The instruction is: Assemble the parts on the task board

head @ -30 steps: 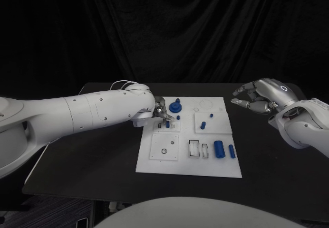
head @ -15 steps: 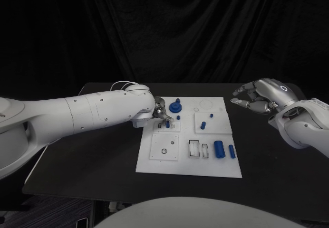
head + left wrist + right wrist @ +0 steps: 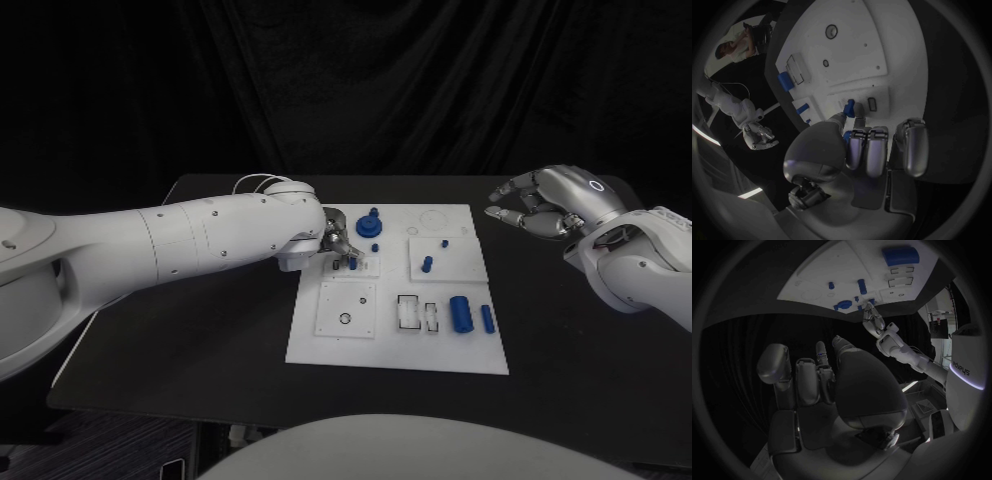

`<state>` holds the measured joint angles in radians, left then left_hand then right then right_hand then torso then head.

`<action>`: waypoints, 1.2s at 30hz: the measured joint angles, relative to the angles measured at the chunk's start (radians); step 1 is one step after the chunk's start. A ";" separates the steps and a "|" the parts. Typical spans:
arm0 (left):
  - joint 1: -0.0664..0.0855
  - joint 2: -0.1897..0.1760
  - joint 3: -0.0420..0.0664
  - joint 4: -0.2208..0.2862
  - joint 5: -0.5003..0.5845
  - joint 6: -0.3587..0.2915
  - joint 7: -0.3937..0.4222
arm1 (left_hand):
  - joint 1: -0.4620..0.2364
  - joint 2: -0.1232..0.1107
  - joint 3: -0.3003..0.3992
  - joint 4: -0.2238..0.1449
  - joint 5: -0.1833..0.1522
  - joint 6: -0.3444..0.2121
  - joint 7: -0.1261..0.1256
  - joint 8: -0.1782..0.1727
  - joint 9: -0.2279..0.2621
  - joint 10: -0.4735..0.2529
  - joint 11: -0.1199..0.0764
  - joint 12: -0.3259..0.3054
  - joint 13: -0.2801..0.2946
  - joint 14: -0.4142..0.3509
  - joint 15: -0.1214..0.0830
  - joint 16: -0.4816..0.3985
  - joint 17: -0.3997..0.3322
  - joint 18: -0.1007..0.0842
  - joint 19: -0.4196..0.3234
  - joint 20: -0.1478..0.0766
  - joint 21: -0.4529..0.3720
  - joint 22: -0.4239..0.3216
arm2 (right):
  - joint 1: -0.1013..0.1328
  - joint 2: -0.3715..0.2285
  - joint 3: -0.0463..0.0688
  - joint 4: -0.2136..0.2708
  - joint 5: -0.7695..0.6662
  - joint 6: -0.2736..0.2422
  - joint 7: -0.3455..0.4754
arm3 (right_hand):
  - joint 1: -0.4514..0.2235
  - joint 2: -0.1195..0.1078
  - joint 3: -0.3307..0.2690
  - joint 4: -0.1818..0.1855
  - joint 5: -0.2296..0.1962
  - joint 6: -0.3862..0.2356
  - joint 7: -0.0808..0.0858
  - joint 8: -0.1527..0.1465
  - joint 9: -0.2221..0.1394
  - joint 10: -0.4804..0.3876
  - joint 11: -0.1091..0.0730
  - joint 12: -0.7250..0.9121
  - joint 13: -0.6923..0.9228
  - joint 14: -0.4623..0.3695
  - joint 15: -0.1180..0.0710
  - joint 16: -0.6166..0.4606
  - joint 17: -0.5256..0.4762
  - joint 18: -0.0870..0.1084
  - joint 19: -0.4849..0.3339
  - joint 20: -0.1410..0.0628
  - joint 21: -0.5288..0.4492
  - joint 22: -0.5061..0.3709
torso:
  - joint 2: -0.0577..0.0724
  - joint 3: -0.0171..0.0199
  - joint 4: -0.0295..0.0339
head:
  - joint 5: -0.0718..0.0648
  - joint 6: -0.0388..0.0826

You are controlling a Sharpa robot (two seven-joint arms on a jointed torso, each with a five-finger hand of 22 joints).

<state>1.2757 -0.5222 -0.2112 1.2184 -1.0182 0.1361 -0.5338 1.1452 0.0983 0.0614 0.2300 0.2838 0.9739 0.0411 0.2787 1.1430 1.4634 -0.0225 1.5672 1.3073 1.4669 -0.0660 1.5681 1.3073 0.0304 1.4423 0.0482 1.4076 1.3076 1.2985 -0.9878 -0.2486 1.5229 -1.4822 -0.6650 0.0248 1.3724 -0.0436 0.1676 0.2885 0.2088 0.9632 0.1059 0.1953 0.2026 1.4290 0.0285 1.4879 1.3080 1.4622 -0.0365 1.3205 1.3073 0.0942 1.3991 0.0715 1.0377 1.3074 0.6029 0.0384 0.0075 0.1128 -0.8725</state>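
The white task board (image 3: 433, 350) lies mid-table. My left hand (image 3: 338, 238) reaches over its upper-left block and pinches a small blue part (image 3: 351, 264) between thumb and a finger, low on the block. In the left wrist view that blue part (image 3: 849, 108) stands beside a small dark slot (image 3: 871, 104), with my left hand (image 3: 861, 145) in front of it. My right hand (image 3: 545, 205) hovers off the board's far right corner, fingers apart and holding nothing. A blue knob (image 3: 369, 224) stands just beyond the left hand.
Other blue parts stand on the board: a peg (image 3: 427, 264), a thick cylinder (image 3: 460, 313) and a slim rod (image 3: 488, 319). Rectangular slots (image 3: 410, 312) and a round hole (image 3: 345, 319) lie in the near half. Black table (image 3: 216, 330) surrounds the board.
My left arm has sunk very slightly, its hand still pinching the small blue part at the same block. The right hand has not moved.
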 measured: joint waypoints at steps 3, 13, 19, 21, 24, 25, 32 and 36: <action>-0.001 0.000 0.000 0.000 0.000 0.001 0.000 | 0.000 0.000 0.000 0.000 0.000 0.000 0.000 0.000 -0.002 0.000 0.000 0.000 0.000 0.000 0.000 0.000 0.000 0.010 0.000 0.000 0.000 0.000 | 0.000 0.001 0.000 -0.001 0.000 0.000 0.000 | 0.000 0.000 0.001 0.001 0.004 0.000 0.000 0.000 -0.001 0.000 0.000 0.000 0.000 0.000 0.000 0.000 0.000 0.000 0.000 0.000 0.000 0.000 | 0.000 0.0000 0.0001 | -0.001 0.000; -0.002 -0.002 0.001 0.008 0.000 -0.005 0.012 | 0.024 -0.016 0.061 -0.034 0.053 0.013 -0.002 -0.038 -0.045 0.000 0.000 0.000 0.000 0.000 0.000 0.000 0.000 0.009 -0.004 0.003 -0.004 0.000 | 0.000 0.005 0.000 -0.003 0.000 0.000 -0.002 | 0.015 -0.001 0.010 -0.002 0.032 0.000 0.000 0.000 -0.004 0.000 0.000 0.000 0.000 0.000 0.000 0.000 0.000 0.000 0.000 0.000 0.000 0.000 | 0.000 0.0002 0.0001 | 0.001 0.000; -0.003 -0.005 0.001 0.014 -0.001 -0.011 0.024 | 0.032 -0.034 0.133 -0.064 0.097 0.024 0.001 -0.066 -0.083 0.000 0.000 0.000 0.000 0.000 0.000 0.000 0.000 0.008 -0.004 0.003 -0.004 0.000 | 0.000 0.007 0.000 -0.004 0.000 0.000 -0.005 | 0.024 0.000 0.020 -0.004 0.050 0.000 0.000 0.000 -0.006 0.000 0.000 0.000 0.000 0.000 0.000 0.000 0.000 0.000 0.000 0.000 -0.004 0.001 | 0.000 0.0005 -0.0005 | 0.003 0.000; -0.004 -0.006 0.001 0.014 -0.001 -0.013 0.028 | 0.031 -0.043 0.154 -0.073 0.102 0.027 0.002 -0.070 -0.092 0.000 0.000 0.000 0.000 0.000 0.000 0.000 0.000 0.008 -0.004 0.003 -0.004 0.000 | 0.000 0.008 0.000 -0.005 0.000 0.000 -0.007 | 0.034 0.000 0.023 -0.001 0.059 0.000 0.000 0.000 -0.007 0.000 0.000 0.000 0.000 0.000 0.000 0.000 0.000 0.000 0.000 0.000 -0.004 0.001 | 0.000 0.0005 -0.0005 | 0.003 0.000; -0.004 -0.006 0.001 0.014 -0.001 -0.015 0.033 | 0.022 -0.053 0.185 -0.086 0.113 0.027 0.002 -0.074 -0.102 0.000 0.000 0.000 0.000 0.000 0.000 0.000 0.000 0.008 -0.004 0.004 -0.008 0.000 | 0.000 0.008 0.000 -0.005 0.000 0.000 -0.009 | 0.034 0.000 0.027 -0.003 0.063 0.000 0.000 -0.004 -0.008 0.000 0.000 0.000 0.000 0.000 0.000 0.000 0.000 0.000 0.000 0.000 -0.004 0.001 | 0.000 0.0004 -0.0005 | 0.003 0.000; -0.004 -0.007 0.001 0.014 -0.001 -0.016 0.035 | 0.020 -0.059 0.201 -0.093 0.121 0.031 0.006 -0.078 -0.106 0.000 0.000 0.000 0.000 0.000 0.000 0.000 0.000 0.008 -0.003 0.003 -0.008 0.000 | 0.000 0.009 0.000 -0.005 0.000 0.000 -0.010 | 0.034 0.000 0.027 -0.003 0.066 0.002 -0.002 -0.004 -0.008 0.000 0.000 0.000 0.000 0.000 0.000 0.000 0.000 0.000 0.000 0.000 -0.004 0.001 | 0.000 0.0004 -0.0003 | 0.003 0.000; -0.005 -0.015 0.001 0.023 -0.001 -0.023 0.045 | -0.001 -0.091 0.273 -0.111 0.157 0.038 0.005 -0.080 -0.115 0.000 0.000 0.000 0.000 0.000 0.000 0.000 0.000 0.008 -0.004 0.003 -0.012 0.000 | 0.000 0.009 0.000 -0.006 0.000 0.000 -0.014 | 0.034 0.000 0.027 -0.003 0.073 0.003 -0.004 -0.004 -0.008 0.000 0.000 0.000 0.000 0.000 0.000 0.000 0.000 0.000 0.000 0.000 -0.004 0.001 | 0.000 0.0002 0.0001 | 0.003 0.000; -0.006 -0.029 0.002 0.040 0.000 -0.030 0.049 | -0.016 -0.106 0.326 -0.137 0.158 0.039 0.007 -0.081 -0.117 0.000 0.000 0.000 0.000 0.000 0.000 0.000 0.000 0.008 -0.004 0.004 -0.016 0.000 | 0.000 0.009 0.000 -0.006 0.000 0.000 -0.016 | 0.039 -0.004 0.027 -0.003 0.073 0.003 -0.004 -0.004 -0.008 0.000 0.000 0.000 0.000 0.000 0.000 0.000 0.000 0.000 0.000 0.000 -0.004 0.001 | 0.000 0.0001 0.0001 | 0.003 0.000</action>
<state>1.2702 -0.5508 -0.2097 1.2584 -1.0186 0.1061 -0.4845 1.1288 -0.0080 0.3872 0.0926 0.4415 1.0133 0.0484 0.1974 1.0257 1.4634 -0.0224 1.5672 1.3073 1.4669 -0.0660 1.5681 1.3074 0.0381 1.4388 0.0518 1.3911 1.3074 1.2984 -0.9786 -0.2486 1.5165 -1.4822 -0.6652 0.0085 1.4113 -0.0478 0.1950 0.2855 0.2821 0.9667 0.1024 0.1917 0.1941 1.4290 0.0285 1.4879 1.3077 1.4622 -0.0365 1.3205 1.3073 0.0942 1.3991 0.0715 1.0337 1.3079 0.6030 0.0385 0.0076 0.1163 -0.8725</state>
